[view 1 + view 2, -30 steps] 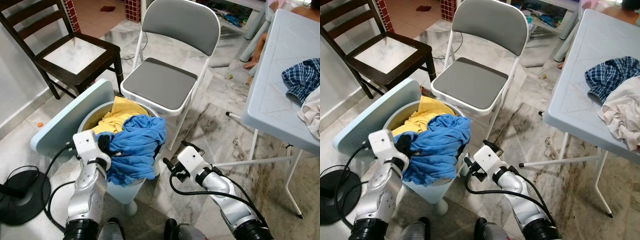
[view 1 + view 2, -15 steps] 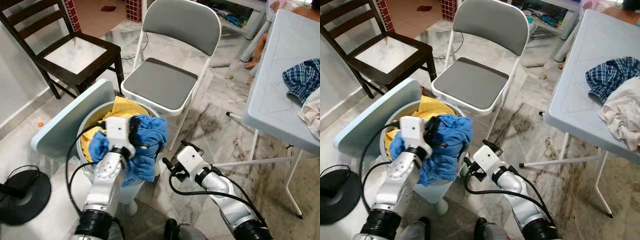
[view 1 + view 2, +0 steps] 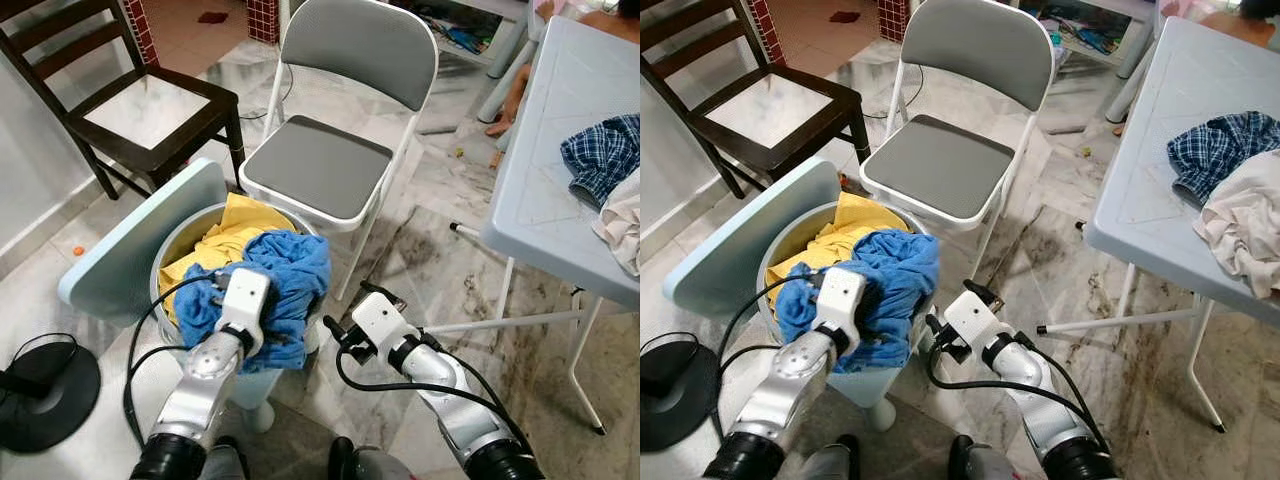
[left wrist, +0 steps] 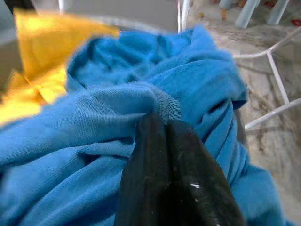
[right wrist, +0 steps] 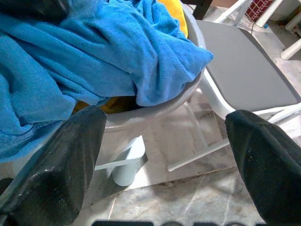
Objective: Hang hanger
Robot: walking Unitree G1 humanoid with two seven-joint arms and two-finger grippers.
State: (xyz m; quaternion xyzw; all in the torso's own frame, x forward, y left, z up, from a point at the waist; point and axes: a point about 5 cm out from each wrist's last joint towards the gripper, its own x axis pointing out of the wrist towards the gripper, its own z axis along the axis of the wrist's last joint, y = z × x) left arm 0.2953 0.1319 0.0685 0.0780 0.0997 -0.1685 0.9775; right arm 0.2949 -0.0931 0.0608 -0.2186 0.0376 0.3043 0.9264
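I can make out no hanger from here; what I have in hand is a soft, rumpled blue shirt (image 3: 285,290), knit jersey with a ribbed hem, heaped on top of a round pale basket (image 3: 872,378) and spilling over its front rim. My left gripper (image 4: 162,123) has its two glossy black fingers pressed together on a fold of that blue cloth, right at the ribbed edge. Under the blue lies crumpled yellow fabric (image 3: 232,232), filling the back of the basket. A flat, pale blue chair back with rounded corners rises tilted at the basket's left side.

My right gripper (image 5: 164,155) hangs low just beside the basket's right side, its fingers spread wide with nothing between them, the matte pads (image 5: 61,160) pointing at the basket rim.

Just behind the basket stands a folding chair (image 3: 330,165) with a white tubular metal frame and grey padded seat and back. To the left is a dark wooden chair (image 3: 150,105) with a pale seat. On the right, a light blue plastic table (image 3: 565,150) carries a bunched plaid shirt (image 3: 600,155) and a cream cloth (image 3: 625,220). The floor (image 3: 460,270) is streaked marble tile.
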